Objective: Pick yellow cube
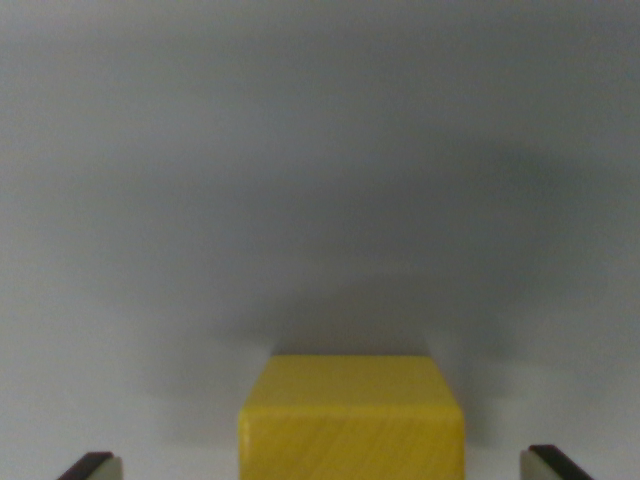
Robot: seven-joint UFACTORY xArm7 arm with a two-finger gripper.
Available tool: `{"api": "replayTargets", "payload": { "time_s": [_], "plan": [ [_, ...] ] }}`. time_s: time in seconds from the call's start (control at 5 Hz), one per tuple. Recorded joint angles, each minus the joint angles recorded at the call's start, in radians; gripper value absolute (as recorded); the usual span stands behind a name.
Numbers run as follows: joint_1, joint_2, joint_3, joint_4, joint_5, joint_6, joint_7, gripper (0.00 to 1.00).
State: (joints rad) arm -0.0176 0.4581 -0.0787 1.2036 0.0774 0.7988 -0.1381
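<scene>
Yellow cube: the task's block, listed in full further down; it sits at the bottom centre of the wrist view.
Desk (320, 150): plain pale grey surface filling nearly the whole view, blurred and featureless, with a soft dark shadow spreading above and to the wrist view's right of the block.
Yellow cube (351, 420): resting on the desk, its top face and near face both visible, faint wood grain on the near face, edges slightly rounded; its lower part is cut off by the bottom edge of the view.
Fingers (322, 466): spread wide apart, only the two tips showing at the bottom corners, one at the wrist view's left (92, 467) and one at the wrist view's right (552, 464), each dark with a pale inner face.
Relation: the cube lies between the two tips, roughly centred, with bare desk showing on either side; neither tip touches it.
</scene>
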Motion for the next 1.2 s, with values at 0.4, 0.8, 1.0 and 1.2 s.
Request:
{"api": "replayTargets", "payload": {
  "time_s": [0.4,0.8,1.0,1.2],
  "plan": [
    [-0.0016,0.014,-0.001,-0.011,0.0028,-0.021,-0.005,0.00],
    [-0.0027,0.023,-0.002,-0.018,0.0048,-0.036,-0.008,0.00],
    [-0.0033,0.029,-0.002,-0.022,0.0059,-0.044,-0.010,0.00],
    [-0.0033,0.029,-0.002,-0.022,0.0059,-0.044,-0.010,0.00]
  ]
}}
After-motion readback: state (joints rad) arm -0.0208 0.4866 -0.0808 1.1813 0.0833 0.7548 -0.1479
